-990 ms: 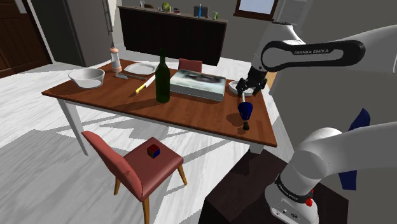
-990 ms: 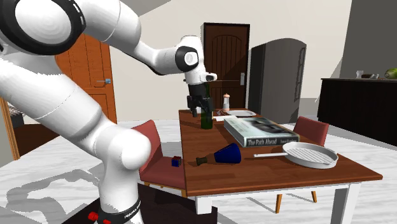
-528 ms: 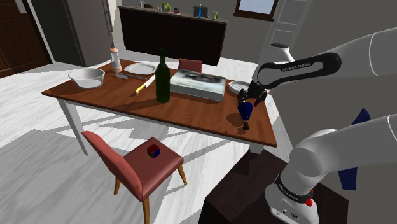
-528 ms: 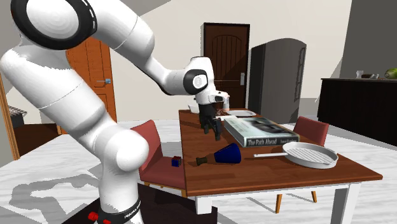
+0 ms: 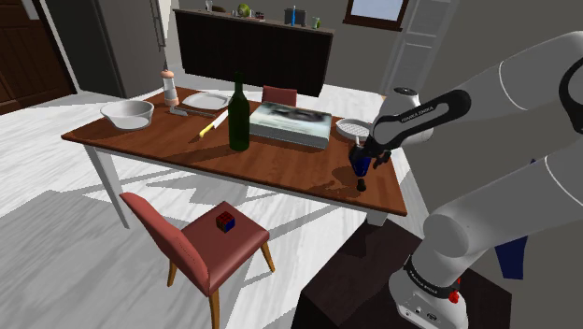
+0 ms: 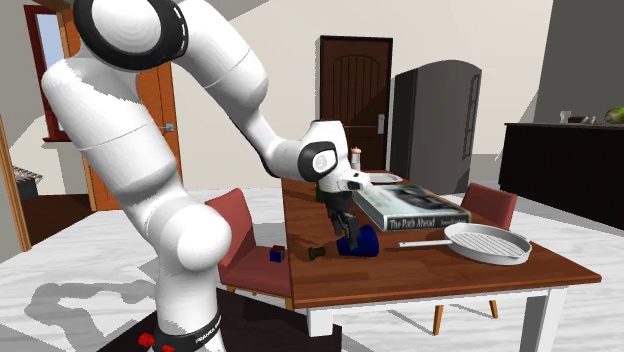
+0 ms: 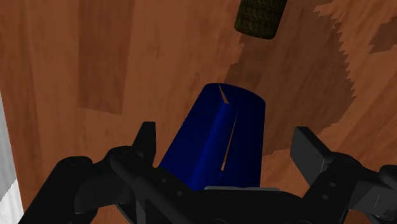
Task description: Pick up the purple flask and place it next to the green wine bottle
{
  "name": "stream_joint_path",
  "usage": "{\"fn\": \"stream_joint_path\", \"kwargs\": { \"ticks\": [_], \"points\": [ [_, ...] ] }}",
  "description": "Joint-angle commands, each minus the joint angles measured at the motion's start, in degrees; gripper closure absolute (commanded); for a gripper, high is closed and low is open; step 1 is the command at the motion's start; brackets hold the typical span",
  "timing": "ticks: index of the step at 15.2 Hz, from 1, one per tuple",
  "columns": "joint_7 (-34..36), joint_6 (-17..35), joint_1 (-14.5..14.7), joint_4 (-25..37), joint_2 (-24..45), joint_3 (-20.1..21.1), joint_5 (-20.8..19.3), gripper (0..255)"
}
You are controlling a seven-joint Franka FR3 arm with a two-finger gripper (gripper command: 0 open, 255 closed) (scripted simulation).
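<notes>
The flask [image 7: 222,137] is dark blue and cone-shaped, and it lies on its side on the wooden table [image 5: 280,164] near the end by the stand. Its dark stopper [image 7: 259,16] points away from the hand. My gripper [image 7: 228,143] is low over the flask [image 5: 360,169] and open, one finger on each side of the body, neither pressing it. From the second exterior view the gripper [image 6: 350,236] covers part of the flask [image 6: 364,243]. The green wine bottle [image 5: 239,117] stands upright mid-table, well off toward the shoulder view's left.
A thick book [image 5: 294,124] lies between bottle and flask, and a white grill pan [image 6: 490,243] sits beside the flask. A bowl [image 5: 127,114], a plate [image 5: 206,100], a knife [image 5: 214,123] and a shaker [image 5: 169,89] occupy the far end. A red chair [image 5: 201,243] carries a small cube [image 5: 225,221].
The arm has swung down from above the table, bringing the open gripper to the flask so that its fingers now flank it. The flask has not moved.
</notes>
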Motion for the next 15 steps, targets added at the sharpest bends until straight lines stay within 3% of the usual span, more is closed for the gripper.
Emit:
{"fn": "stream_joint_path", "kwargs": {
  "ticks": [1, 4, 12, 13, 15],
  "points": [
    [-0.03, 2.37, 0.01, -0.28, 2.01, -0.35, -0.03, 0],
    [-0.13, 5.12, 0.18, -0.45, 4.59, -0.71, 0.08, 0],
    [-0.13, 5.11, 0.17, -0.46, 4.58, -0.71, 0.08, 0],
    [-0.13, 5.11, 0.17, -0.46, 4.58, -0.71, 0.08, 255],
    [-0.14, 5.11, 0.17, -0.47, 4.57, -0.71, 0.07, 255]
  ]
}}
